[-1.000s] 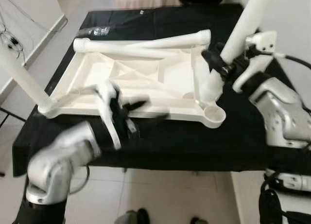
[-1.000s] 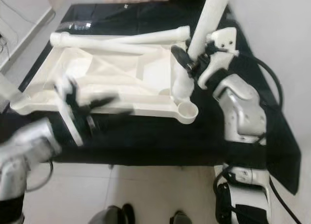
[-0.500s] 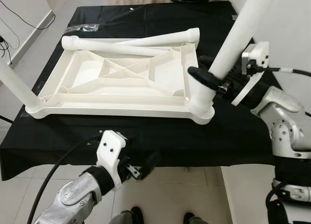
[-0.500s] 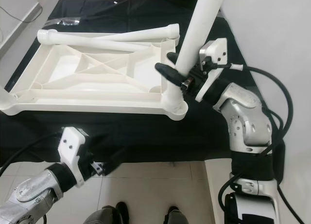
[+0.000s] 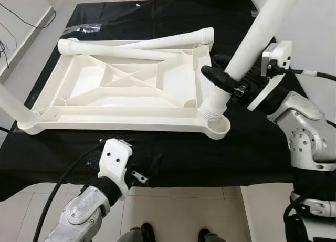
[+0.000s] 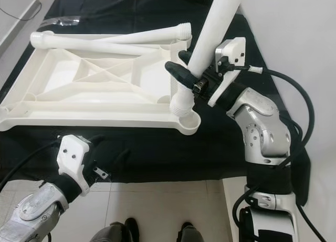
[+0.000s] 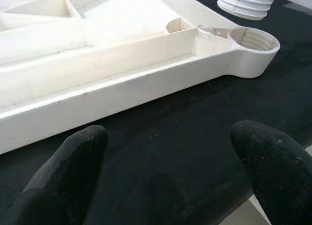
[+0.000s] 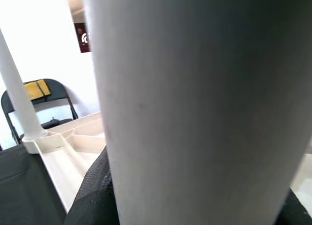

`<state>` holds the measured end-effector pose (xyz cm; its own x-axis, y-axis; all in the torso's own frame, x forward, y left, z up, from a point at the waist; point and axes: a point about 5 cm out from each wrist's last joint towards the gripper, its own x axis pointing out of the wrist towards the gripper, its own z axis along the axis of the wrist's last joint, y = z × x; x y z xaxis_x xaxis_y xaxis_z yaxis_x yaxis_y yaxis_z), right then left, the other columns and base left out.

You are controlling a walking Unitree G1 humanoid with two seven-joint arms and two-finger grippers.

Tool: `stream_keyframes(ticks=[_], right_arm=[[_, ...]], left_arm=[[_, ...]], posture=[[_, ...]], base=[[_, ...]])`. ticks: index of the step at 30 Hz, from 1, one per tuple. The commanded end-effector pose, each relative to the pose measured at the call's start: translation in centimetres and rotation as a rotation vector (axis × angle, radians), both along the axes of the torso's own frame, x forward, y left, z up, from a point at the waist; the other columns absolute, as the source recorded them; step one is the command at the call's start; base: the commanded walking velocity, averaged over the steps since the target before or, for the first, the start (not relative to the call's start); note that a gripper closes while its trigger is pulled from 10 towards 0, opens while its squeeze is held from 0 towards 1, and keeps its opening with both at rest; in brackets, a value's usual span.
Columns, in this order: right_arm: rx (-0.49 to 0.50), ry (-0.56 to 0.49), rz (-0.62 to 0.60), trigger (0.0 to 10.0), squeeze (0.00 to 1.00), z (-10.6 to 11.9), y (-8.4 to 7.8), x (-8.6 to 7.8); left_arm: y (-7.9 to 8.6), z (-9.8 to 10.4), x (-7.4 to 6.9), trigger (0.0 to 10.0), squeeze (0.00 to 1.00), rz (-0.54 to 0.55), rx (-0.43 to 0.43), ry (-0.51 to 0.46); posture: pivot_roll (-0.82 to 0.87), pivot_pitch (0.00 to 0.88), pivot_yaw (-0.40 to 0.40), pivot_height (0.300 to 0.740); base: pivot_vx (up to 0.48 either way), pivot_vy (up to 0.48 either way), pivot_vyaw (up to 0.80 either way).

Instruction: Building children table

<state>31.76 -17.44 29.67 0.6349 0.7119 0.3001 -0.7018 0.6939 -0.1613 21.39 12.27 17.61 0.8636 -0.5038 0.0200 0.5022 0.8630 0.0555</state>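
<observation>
Upside down on the black-draped table (image 5: 157, 158) lies the white plastic tabletop (image 5: 126, 90), its ribbed underside facing up, with a diagonal cross of stiffening ribs inside a raised rim. At its near right corner sits a round threaded socket (image 5: 219, 127), close to the table's near edge. The right gripper (image 5: 226, 80) is clamped around a long white plastic leg (image 5: 252, 42), a smooth round tube tilted up and away to the right, whose top is cut off by the frame. The leg's ridged, threaded lower end (image 5: 211, 112) hangs just above and slightly inboard of that socket; in the left wrist view it floats apart from the socket rim (image 7: 253, 39), not yet seated. In the right wrist view the tube is a blurred grey mass between black fingers (image 8: 92, 186).

The left gripper (image 7: 175, 171) hovers low at the table's near edge, its two black textured fingers (image 7: 68, 161) spread wide apart with nothing between them, pointing toward the tabletop's near rim.

Another leg (image 5: 13, 105) stands fitted at the near left corner, its top cut off. Two more loose legs (image 5: 136, 48) lie crossed along the tabletop's far rim, resting on it. A crinkled clear plastic bag (image 5: 84, 28) lies near the table's far left corner, hard to make out.
</observation>
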Motion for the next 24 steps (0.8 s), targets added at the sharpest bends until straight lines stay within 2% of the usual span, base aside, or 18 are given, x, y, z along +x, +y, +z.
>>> stream_keyframes(ticks=[1,11,14,18,24], right_arm=[[-0.009,-0.033,0.026,10.0,0.0,0.5,1.0,-0.3],[-0.005,-0.048,0.046,10.0,0.0,0.9,2.1,0.4],[-0.029,-0.051,0.086,10.0,0.0,0.8,2.9,0.6],[-0.04,-0.052,0.097,10.0,0.0,0.9,3.1,0.9],[-0.096,-0.066,0.15,10.0,0.0,1.5,3.3,2.1]], left_arm=[[0.5,-0.6,-0.4,10.0,0.0,0.006,0.005,0.054],[1.2,-1.1,-1.4,10.0,0.0,0.012,0.042,0.068],[1.3,-0.9,-1.8,10.0,0.0,0.036,0.024,0.068],[1.3,-0.7,-2.3,10.0,0.0,0.035,0.021,0.067],[1.4,-0.6,-3.7,10.0,0.0,0.068,0.064,0.058]], posture=[[-0.05,0.269,0.054,0.74],[0.0,0.277,0.059,0.74],[0.02,0.287,0.052,0.74],[0.03,0.294,0.05,0.74],[0.04,0.31,0.037,0.74]], base=[[0.0,0.0,0.0],[0.0,0.0,0.0],[0.0,-0.415,0.0],[0.0,-0.437,0.0],[0.0,0.0,0.0]])
